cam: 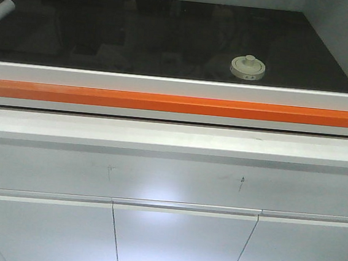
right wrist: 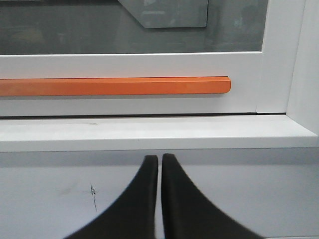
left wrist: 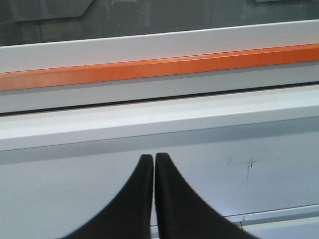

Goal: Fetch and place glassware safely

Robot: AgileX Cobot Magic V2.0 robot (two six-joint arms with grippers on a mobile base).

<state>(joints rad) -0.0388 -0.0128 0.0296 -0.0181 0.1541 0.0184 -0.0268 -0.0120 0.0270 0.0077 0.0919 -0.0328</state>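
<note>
The small clear glass jar with a round cream-white lid (cam: 248,67) sits on the dark shiny worktop (cam: 139,41), past the long orange bar (cam: 176,103). The black left gripper (left wrist: 153,158) and black right gripper (right wrist: 159,159) have fingers pressed together, holding nothing.

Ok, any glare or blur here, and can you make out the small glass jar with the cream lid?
Front view: bright glare on the white cabinet front, faint reflections in the dark glass pane; the squat clear jar with cream-white knobbed lid is soft but recognisable. Wrist views: left gripper and right gripper look soft-edged.
</note>
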